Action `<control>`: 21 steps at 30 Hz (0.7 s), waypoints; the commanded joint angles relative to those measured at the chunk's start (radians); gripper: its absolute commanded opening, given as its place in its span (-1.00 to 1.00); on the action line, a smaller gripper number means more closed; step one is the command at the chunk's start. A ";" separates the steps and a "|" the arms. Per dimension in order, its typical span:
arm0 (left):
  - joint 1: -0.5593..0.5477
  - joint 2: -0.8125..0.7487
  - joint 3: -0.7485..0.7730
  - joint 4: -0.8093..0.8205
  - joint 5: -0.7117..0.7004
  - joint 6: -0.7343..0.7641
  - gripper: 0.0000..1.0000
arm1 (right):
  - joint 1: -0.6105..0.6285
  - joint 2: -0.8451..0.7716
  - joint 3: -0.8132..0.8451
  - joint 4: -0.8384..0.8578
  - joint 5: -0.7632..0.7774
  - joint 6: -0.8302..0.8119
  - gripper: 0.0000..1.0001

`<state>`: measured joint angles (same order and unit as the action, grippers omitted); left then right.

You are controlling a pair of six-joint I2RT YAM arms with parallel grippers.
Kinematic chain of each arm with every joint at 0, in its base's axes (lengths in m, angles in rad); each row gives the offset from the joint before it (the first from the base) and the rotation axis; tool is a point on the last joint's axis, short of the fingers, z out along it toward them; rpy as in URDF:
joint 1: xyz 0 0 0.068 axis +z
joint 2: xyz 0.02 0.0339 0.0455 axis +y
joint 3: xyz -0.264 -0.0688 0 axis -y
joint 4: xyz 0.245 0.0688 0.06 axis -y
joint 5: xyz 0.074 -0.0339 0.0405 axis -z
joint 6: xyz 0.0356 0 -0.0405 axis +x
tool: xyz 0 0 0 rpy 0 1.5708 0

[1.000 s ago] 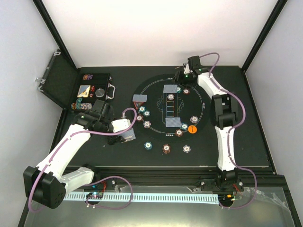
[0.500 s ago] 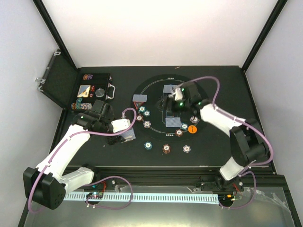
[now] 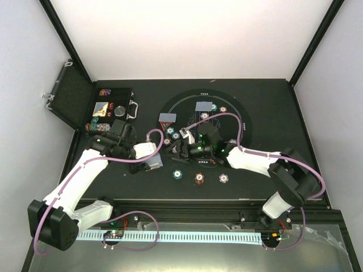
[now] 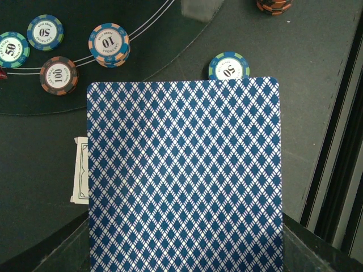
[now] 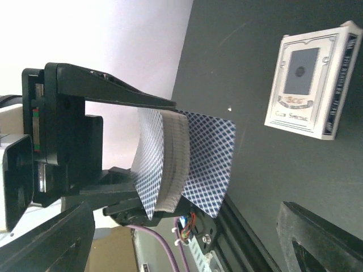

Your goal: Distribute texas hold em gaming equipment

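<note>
My left gripper (image 3: 152, 161) is shut on a deck of blue-backed cards (image 3: 154, 163), just off the mat's left edge. The deck fills the left wrist view (image 4: 184, 175), with the white card box on the table showing at its left. The right wrist view shows the deck (image 5: 164, 164) clamped from the side, its outer cards splayed. My right gripper (image 3: 178, 148) is open and empty, close to the right of the deck. Its fingers (image 5: 323, 232) frame the deck. Chips (image 3: 177, 174) lie along the mat's near edge, and a teal 50 chip (image 4: 228, 66) shows past the deck.
The round black mat (image 3: 238, 122) holds face-down cards (image 3: 203, 106) and chips (image 3: 170, 131). The open black case (image 3: 113, 105) stands at the far left with chips inside. A white card box (image 5: 309, 85) lies on the dark surface. The table's front rail (image 4: 334, 170) is near.
My right arm has swung from the far edge of the mat down and left until it is beside the left gripper's deck. The left arm has not moved.
</note>
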<state>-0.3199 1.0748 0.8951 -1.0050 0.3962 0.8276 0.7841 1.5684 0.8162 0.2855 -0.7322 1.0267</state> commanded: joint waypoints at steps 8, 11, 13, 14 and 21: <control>0.007 0.000 0.049 -0.007 0.024 -0.005 -0.97 | 0.082 0.125 0.126 0.054 -0.004 0.041 0.74; 0.006 0.001 0.048 -0.007 0.022 -0.002 -0.97 | 0.085 0.135 0.161 -0.033 0.021 -0.002 0.71; 0.007 0.001 0.048 -0.007 0.020 -0.002 -0.97 | 0.084 0.126 0.167 -0.074 0.029 -0.031 0.71; 0.006 0.000 0.048 -0.007 0.018 -0.001 -0.97 | 0.084 0.119 0.172 -0.102 0.039 -0.055 0.71; 0.007 0.003 0.049 -0.006 0.024 0.000 -0.97 | 0.077 0.084 0.132 -0.139 0.060 -0.074 0.78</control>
<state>-0.3199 1.0752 0.8955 -1.0054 0.3969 0.8265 0.8635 1.6905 0.9680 0.1699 -0.6964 0.9802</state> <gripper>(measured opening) 0.666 0.884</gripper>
